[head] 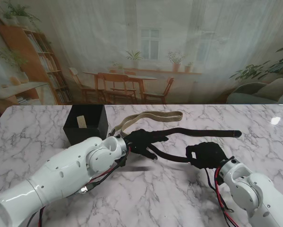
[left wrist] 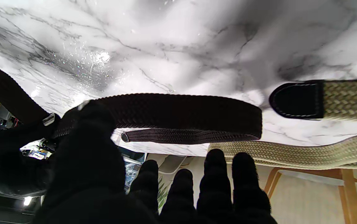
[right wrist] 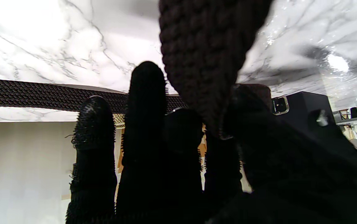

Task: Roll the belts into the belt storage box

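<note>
That dark belt [head: 198,131] is floppy woven stuff, so grip near the buckle. Only your right hand [head: 206,154] clutches it; box [head: 86,124] sits beside the left one.

stand camera looks down over the table [head: 146,198] — both wrist cameras sit close, sharing the dark belt [head: 202,131].

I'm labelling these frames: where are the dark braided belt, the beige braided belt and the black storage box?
dark braided belt [head: 205,131], stand view, its straight stretch.
beige braided belt [head: 150,116], stand view, upper strand.
black storage box [head: 87,134], stand view, front wall.
</note>
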Robot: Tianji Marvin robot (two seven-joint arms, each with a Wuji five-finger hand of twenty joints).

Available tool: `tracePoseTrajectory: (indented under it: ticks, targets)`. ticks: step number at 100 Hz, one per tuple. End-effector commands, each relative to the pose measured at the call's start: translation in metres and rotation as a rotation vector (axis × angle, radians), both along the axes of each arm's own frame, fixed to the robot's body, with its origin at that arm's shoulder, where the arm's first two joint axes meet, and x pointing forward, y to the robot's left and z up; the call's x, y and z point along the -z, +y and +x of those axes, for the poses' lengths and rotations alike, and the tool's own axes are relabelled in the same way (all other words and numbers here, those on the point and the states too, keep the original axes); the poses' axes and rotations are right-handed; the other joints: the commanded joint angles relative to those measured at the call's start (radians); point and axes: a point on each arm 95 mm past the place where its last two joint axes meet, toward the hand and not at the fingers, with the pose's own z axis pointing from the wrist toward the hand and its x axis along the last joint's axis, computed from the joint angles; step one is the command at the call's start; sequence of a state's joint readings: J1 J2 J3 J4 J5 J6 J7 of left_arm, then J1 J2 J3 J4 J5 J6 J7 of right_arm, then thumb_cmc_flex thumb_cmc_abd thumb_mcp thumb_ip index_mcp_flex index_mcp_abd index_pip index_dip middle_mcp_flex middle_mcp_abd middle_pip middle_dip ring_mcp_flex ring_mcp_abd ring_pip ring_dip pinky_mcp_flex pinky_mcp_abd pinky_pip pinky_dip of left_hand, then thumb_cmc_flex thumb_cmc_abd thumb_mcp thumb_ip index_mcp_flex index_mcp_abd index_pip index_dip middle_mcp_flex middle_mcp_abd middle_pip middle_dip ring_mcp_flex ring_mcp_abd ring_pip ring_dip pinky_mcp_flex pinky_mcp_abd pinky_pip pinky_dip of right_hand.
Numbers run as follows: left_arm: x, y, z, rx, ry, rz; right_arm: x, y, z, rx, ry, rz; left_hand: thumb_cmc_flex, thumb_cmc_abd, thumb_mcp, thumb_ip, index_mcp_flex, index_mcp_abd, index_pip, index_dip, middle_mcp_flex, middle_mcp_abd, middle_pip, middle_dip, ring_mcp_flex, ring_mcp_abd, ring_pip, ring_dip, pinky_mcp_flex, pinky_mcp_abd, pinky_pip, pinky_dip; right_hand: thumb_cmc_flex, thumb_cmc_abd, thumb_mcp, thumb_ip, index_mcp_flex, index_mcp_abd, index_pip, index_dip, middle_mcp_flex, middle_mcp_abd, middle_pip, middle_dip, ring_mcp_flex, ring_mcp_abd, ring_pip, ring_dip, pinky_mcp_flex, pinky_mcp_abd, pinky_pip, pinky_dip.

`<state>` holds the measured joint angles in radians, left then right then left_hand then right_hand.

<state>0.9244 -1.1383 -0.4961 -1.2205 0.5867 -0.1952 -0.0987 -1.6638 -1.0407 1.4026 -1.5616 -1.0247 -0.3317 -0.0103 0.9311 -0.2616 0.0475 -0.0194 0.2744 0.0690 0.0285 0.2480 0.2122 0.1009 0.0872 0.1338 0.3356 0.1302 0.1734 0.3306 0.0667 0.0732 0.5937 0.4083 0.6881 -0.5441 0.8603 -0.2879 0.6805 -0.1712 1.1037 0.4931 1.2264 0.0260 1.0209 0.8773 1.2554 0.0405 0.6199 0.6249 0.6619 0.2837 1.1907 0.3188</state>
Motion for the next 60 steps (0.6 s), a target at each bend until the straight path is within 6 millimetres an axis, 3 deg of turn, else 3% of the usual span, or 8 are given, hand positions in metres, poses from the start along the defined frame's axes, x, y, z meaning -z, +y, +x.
tracePoseTrajectory:
  ticks: [1, 13, 21, 26, 30, 48, 53, 60]
  targets:
    - [-0.002, -0.014, 0.000, 0.011, 0.010, -0.004, 0.002, 0.000, -0.006, -0.010, 0.021, 0.009, 0.082, 0.037, 0.036, 0.030, -0.045, -0.034, -0.026, -0.022, -0.015, -0.044, 0.029, 0.007, 0.011, -0.025, 0.014, -0.008, 0.006, -0.038, 0.042, -0.012, 0.139, 0.046, 0.101, 0.058, 0.023, -0.105, 0.094, 0.051, 0.007, 0.046, 0.056, 0.014, 0.031, -0.003, 0.050, 0.027, 0.006, 0.026, 0.024, -0.001]
    - [0.001, -0.019, 0.003, 0.010, 0.028, 0.006, 0.002, 0.000, -0.011, -0.018, 0.032, 0.016, 0.186, 0.070, 0.071, 0.031, -0.020, -0.057, -0.008, -0.026, 0.073, -0.083, 0.080, 0.035, 0.078, -0.037, 0.049, 0.004, 0.044, -0.045, 0.106, -0.011, 0.140, 0.046, 0.099, 0.058, 0.023, -0.104, 0.093, 0.052, 0.009, 0.050, 0.056, 0.017, 0.033, -0.002, 0.051, 0.029, 0.007, 0.028, 0.026, 0.001]
    - [0.003, -0.021, 0.003, 0.016, 0.038, 0.013, 0.001, 0.000, -0.013, -0.016, 0.038, 0.028, 0.208, 0.076, 0.081, 0.029, 0.012, -0.062, 0.014, -0.023, 0.173, -0.099, 0.110, 0.051, 0.152, -0.047, 0.080, 0.019, 0.071, -0.041, 0.151, 0.000, 0.141, 0.045, 0.100, 0.059, 0.023, -0.102, 0.092, 0.053, 0.010, 0.051, 0.057, 0.018, 0.035, -0.002, 0.054, 0.030, 0.009, 0.033, 0.027, 0.002]
    - [0.005, -0.021, 0.003, 0.023, 0.041, 0.021, 0.000, 0.000, -0.015, -0.014, 0.044, 0.035, 0.214, 0.072, 0.083, 0.027, 0.030, -0.065, 0.035, -0.019, 0.245, -0.088, 0.127, 0.062, 0.194, -0.053, 0.095, 0.033, 0.084, -0.042, 0.180, 0.005, 0.141, 0.046, 0.100, 0.059, 0.023, -0.097, 0.092, 0.053, 0.010, 0.052, 0.057, 0.019, 0.035, 0.002, 0.055, 0.031, 0.008, 0.035, 0.027, 0.002]
    - [0.007, -0.022, 0.004, 0.028, 0.044, 0.029, 0.000, -0.001, -0.016, -0.013, 0.045, 0.038, 0.214, 0.063, 0.086, 0.027, 0.043, -0.066, 0.054, -0.014, 0.304, -0.122, 0.143, 0.074, 0.230, -0.055, 0.111, 0.051, 0.098, -0.042, 0.209, 0.013, 0.141, 0.046, 0.099, 0.059, 0.023, -0.096, 0.091, 0.054, 0.011, 0.053, 0.058, 0.020, 0.036, 0.002, 0.056, 0.032, 0.009, 0.038, 0.028, 0.003]
    - [0.017, -0.027, 0.003, 0.031, 0.052, 0.037, 0.001, -0.002, -0.019, -0.006, 0.064, 0.051, 0.213, 0.012, 0.137, 0.028, 0.129, -0.057, 0.181, 0.038, 0.514, -0.098, 0.230, 0.129, 0.414, -0.048, 0.227, 0.179, 0.215, -0.033, 0.363, 0.076, 0.142, 0.046, 0.100, 0.059, 0.024, -0.093, 0.090, 0.056, 0.012, 0.054, 0.059, 0.023, 0.039, 0.002, 0.061, 0.034, 0.010, 0.042, 0.030, 0.004]
    - [0.019, -0.030, 0.003, 0.024, 0.054, 0.025, 0.001, -0.002, -0.019, -0.003, 0.069, 0.053, 0.243, -0.028, 0.161, 0.011, 0.183, -0.050, 0.265, 0.080, 0.609, -0.088, 0.208, 0.228, 0.467, -0.046, 0.275, 0.237, 0.259, -0.033, 0.414, 0.101, 0.143, 0.047, 0.100, 0.059, 0.024, -0.092, 0.090, 0.056, 0.012, 0.055, 0.060, 0.024, 0.039, 0.004, 0.061, 0.034, 0.010, 0.043, 0.030, 0.004]
    - [0.022, -0.033, 0.002, 0.019, 0.058, 0.022, 0.002, -0.003, -0.019, 0.003, 0.072, 0.056, 0.277, -0.051, 0.153, 0.010, 0.258, -0.036, 0.358, 0.126, 0.718, -0.082, 0.163, 0.306, 0.522, -0.042, 0.330, 0.316, 0.300, -0.030, 0.460, 0.120, 0.143, 0.048, 0.099, 0.059, 0.023, -0.090, 0.089, 0.057, 0.012, 0.055, 0.060, 0.024, 0.039, 0.004, 0.062, 0.034, 0.009, 0.044, 0.030, 0.004]
